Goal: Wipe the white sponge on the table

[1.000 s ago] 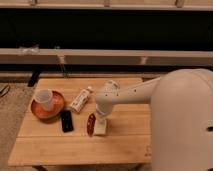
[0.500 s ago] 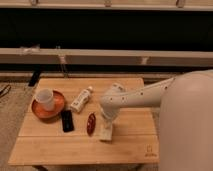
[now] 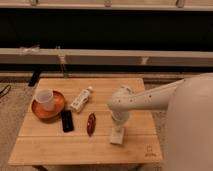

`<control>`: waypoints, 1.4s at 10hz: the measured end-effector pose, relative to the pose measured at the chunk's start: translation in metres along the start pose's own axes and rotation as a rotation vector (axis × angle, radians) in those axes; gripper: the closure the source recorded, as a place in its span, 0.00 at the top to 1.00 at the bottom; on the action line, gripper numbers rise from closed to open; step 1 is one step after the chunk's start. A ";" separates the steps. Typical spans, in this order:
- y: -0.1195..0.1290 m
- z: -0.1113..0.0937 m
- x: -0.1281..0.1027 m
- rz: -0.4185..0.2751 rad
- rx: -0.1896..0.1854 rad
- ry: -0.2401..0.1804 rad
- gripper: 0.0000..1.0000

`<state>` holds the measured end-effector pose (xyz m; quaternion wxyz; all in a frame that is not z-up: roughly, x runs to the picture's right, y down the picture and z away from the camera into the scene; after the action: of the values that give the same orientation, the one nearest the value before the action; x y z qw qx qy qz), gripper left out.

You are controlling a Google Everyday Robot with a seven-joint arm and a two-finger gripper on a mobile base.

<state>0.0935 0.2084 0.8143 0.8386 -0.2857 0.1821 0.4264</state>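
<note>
The white sponge (image 3: 116, 137) stands upright on the table (image 3: 60, 147), right of its middle and near the front edge. My gripper (image 3: 117, 129) points straight down onto the sponge from above, shut on it, at the end of the white arm (image 3: 145, 100) that reaches in from the right. The gripper hides the top of the sponge.
An orange bowl (image 3: 37, 114) holding a white cup (image 3: 45, 99) stands at the left. A white tube-like bottle (image 3: 81, 99), a black phone (image 3: 67, 120) and a small red object (image 3: 91, 124) lie left of the sponge. A long bench runs behind the table.
The gripper and the sponge have slid together to the right and toward the front edge, away from the red object.
</note>
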 end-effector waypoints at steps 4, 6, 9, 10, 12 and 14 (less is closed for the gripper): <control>-0.055 0.004 -0.003 0.035 0.045 0.009 0.00; -0.070 0.007 -0.017 0.026 0.052 -0.009 0.00; -0.075 0.010 -0.036 0.006 0.051 -0.031 0.00; -0.073 0.010 -0.038 0.003 0.050 -0.031 0.00; -0.075 0.011 -0.044 -0.013 0.048 -0.042 0.00; -0.075 0.012 -0.052 -0.035 0.046 -0.053 0.00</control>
<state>0.1259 0.1488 0.8758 0.8569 -0.2579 0.1646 0.4149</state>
